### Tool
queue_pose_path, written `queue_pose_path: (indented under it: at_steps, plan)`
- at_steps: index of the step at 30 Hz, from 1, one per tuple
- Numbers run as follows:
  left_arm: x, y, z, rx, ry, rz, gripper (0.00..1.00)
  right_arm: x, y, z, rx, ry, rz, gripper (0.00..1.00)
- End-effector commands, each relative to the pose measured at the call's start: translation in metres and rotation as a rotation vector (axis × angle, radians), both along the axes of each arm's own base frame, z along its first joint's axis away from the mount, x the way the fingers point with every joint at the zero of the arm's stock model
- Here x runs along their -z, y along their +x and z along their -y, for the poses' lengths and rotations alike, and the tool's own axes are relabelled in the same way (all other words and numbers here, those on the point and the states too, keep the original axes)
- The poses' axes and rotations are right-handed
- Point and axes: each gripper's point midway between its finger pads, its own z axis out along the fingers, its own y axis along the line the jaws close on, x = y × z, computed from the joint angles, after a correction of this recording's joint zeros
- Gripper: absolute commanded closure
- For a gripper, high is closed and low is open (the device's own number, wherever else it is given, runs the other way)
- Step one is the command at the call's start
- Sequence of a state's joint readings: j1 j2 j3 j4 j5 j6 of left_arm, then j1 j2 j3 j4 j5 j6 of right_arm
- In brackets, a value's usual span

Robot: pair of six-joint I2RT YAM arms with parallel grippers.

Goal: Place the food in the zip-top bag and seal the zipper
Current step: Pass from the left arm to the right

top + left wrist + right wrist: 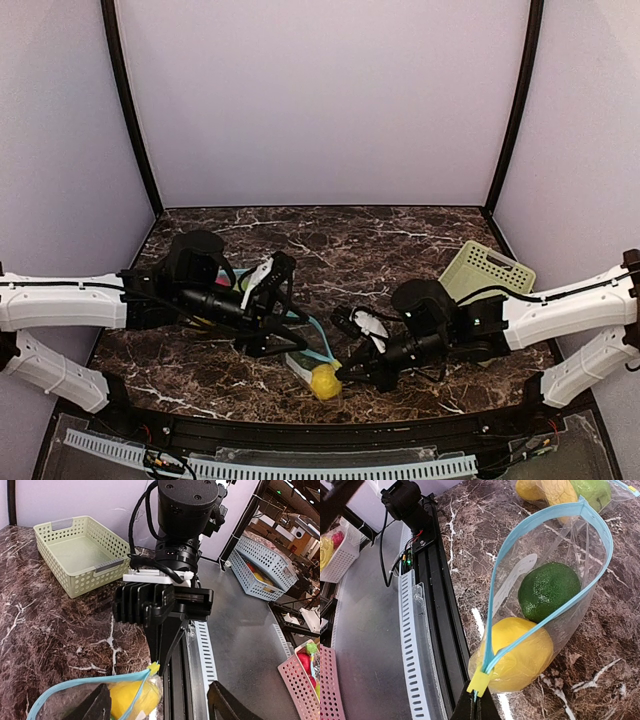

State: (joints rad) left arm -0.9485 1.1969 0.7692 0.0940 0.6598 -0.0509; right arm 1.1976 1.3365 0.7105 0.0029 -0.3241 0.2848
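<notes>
The clear zip-top bag with a blue zipper lies near the table's front edge, its mouth gaping in a loop. Inside it I see a yellow piece of food and a dark green piece. More yellow and light green food shows at the top edge behind clear plastic. My right gripper is shut on the bag's end just below the yellow slider. My left gripper stands open over the bag, its fingers on either side of the yellow piece.
A pale green slatted basket stands at the back right, behind the right arm. The black front rail runs right beside the bag. Off the table are a blue-grey bin and a pink bin.
</notes>
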Motion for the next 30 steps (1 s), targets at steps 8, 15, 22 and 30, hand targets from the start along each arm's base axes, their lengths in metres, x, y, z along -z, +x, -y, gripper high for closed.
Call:
queue_pose_path:
  at_steps: [8,15,22,30]
  plan:
    - [0.017,-0.012,0.047,0.159,-0.034,-0.008,0.50,-0.008,-0.005,-0.005,-0.025,0.073,0.006,1.00]
    - [0.031,-0.019,0.059,0.205,0.001,-0.025,0.56,-0.006,-0.003,-0.005,-0.016,0.069,0.003,1.00]
    - [0.046,-0.019,0.062,0.221,0.042,-0.007,0.63,-0.008,-0.001,-0.003,-0.007,0.075,0.008,1.00]
    - [0.064,-0.017,0.058,0.208,0.111,0.002,0.65,-0.010,0.001,-0.001,0.002,0.080,0.009,1.00]
